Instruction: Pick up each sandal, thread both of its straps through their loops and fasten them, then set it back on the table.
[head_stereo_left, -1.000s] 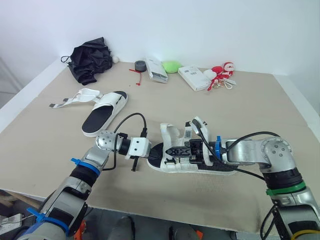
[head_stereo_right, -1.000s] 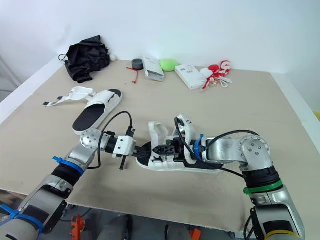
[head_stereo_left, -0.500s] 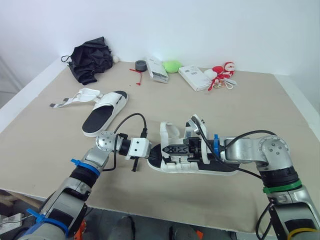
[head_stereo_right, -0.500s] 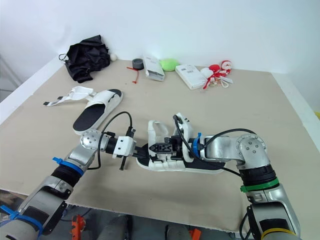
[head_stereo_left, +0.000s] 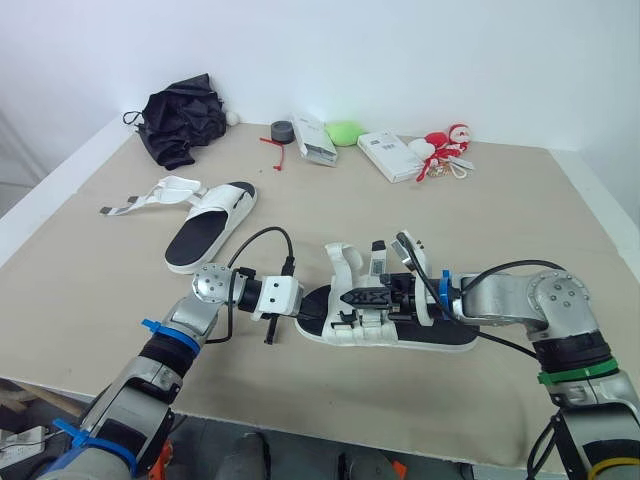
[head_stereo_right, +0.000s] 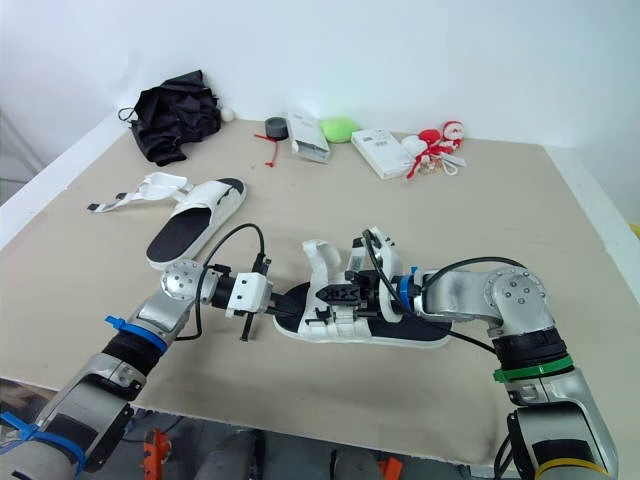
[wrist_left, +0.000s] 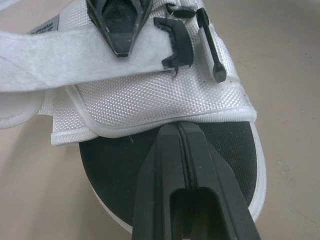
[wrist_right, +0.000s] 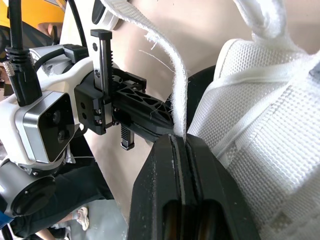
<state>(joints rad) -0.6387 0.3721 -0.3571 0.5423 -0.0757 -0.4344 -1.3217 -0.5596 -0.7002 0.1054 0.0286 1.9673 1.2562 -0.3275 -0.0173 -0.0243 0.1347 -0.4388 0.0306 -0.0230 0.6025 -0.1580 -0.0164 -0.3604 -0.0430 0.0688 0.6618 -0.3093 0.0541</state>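
Observation:
A white sandal with a black insole (head_stereo_left: 400, 335) lies on the front half of the table, toe toward my left arm. My left gripper (head_stereo_left: 305, 305) is shut, its tip (wrist_left: 181, 131) resting on the insole against the edge of the front band (wrist_left: 150, 95). My right gripper (head_stereo_left: 352, 298) is shut on a white strap (wrist_right: 170, 75) of this sandal, over the front band. The strap's frayed end runs up out of the right gripper's tip (wrist_right: 180, 140). The second sandal (head_stereo_left: 205, 225) lies at the left, straps undone and spread out.
Along the back of the table lie a black crumpled umbrella (head_stereo_left: 182, 118), a tape roll (head_stereo_left: 281, 131), two white boxes (head_stereo_left: 313, 138) (head_stereo_left: 391, 155), a green object (head_stereo_left: 344, 132) and a red and white toy (head_stereo_left: 445, 148). The table's front edge (head_stereo_left: 300, 410) runs well below the sandal.
My right gripper has pulled back slightly to the right with the strap in it. The left gripper and the second sandal have not moved.

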